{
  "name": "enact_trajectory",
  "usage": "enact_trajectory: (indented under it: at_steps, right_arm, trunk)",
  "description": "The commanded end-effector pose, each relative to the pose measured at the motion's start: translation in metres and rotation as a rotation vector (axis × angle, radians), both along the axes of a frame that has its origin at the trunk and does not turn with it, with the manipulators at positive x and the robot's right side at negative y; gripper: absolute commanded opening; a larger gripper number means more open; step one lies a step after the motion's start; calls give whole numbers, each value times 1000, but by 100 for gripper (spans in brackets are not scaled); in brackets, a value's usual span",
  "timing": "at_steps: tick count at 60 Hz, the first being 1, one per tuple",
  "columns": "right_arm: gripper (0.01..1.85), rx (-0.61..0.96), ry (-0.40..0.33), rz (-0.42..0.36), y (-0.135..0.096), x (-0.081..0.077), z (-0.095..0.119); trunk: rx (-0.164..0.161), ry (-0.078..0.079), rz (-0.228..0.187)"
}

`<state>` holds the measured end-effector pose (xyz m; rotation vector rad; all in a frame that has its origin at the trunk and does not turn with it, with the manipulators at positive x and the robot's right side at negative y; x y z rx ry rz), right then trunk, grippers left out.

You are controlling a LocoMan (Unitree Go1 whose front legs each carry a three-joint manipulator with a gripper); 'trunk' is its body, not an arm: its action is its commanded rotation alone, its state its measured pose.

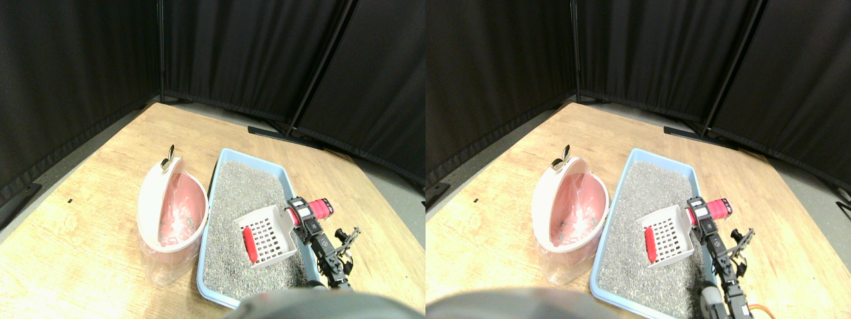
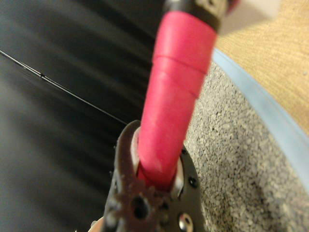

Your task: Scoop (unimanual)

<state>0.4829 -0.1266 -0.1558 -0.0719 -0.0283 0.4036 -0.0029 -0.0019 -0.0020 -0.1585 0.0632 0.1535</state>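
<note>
A white slotted scoop hangs tilted just over the grey litter in the light blue tray. A red oblong piece lies in the scoop's mouth. The scoop's red wrapped handle points right, past the tray's rim. My right gripper is shut on that handle where it joins the scoop. In the wrist view the red handle runs into the dark jaw, with litter and the tray's blue rim beside it.
A white and pink bin with a clear plastic liner stands tilted just left of the tray, its mouth facing the tray. A metal clip sits on its top edge. Black curtains enclose the wooden table.
</note>
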Motion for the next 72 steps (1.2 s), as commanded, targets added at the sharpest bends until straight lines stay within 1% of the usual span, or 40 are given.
enact_trajectory:
  at_steps: [1,4,5,6,9,10,13,14,19,20,26,27,30,33,34,37,38,40,46,51,52,57,59,60,67,71,72]
  right_arm:
    - [5,91,-93,-23,-6,3,19]
    - [5,124,-78,-41,-9,4,21]
    - [5,137,-79,-41,-11,5,22]
    - [5,161,-74,-46,-12,5,22]
    - [5,186,-71,-55,-13,6,22]
    - [5,204,-71,-65,-14,6,22]
    - [5,225,-68,-74,-15,6,23]
    - [5,225,-70,-75,-15,6,23]
    - [5,240,-74,-85,-17,5,24]
    - [5,242,-74,-88,-17,6,25]
    - [5,256,-80,-99,-18,5,27]
    - [5,267,-79,-104,-18,5,27]
    - [5,330,-53,-142,-19,5,28]
    - [5,369,-36,-156,-19,6,29]
    - [5,440,-12,-175,-20,7,29]
    - [5,469,-12,-190,-20,8,29]
    - [5,476,-11,-197,-20,8,29]
    - [5,503,-2,-225,-20,9,30]
    - [5,562,16,-250,-20,10,32]
    - [5,576,19,-247,-20,12,34]
    - [5,606,27,-259,-21,13,36]
    - [5,640,29,-265,-21,15,38]
    - [5,693,43,-270,-22,17,39]
    - [5,707,45,-269,-22,17,40]
    - [5,740,49,-247,-23,21,46]
    - [5,809,73,-249,-24,23,50]
    - [5,820,76,-248,-24,24,50]
  trunk:
    - [-6,4,8]
    - [-6,3,6]
    - [-6,3,6]
    - [-5,0,5]
    - [-5,0,5]
    - [-5,-3,4]
    - [-5,-3,4]
    - [-3,-7,2]
    - [-2,-7,1]
    - [-1,-10,0]
    - [1,-10,-1]
    - [0,-12,-2]
    - [0,-12,-2]
    - [0,-15,-1]
    - [0,-15,-1]
    - [0,-15,-1]
    - [1,-19,1]
    - [1,-19,1]
    - [0,-21,1]
    - [0,-22,1]
    - [0,-22,1]
    - [0,-22,1]
    - [0,-22,1]
    - [-3,-27,5]
    - [-3,-27,5]
    - [-3,-27,5]
    - [-7,-28,12]
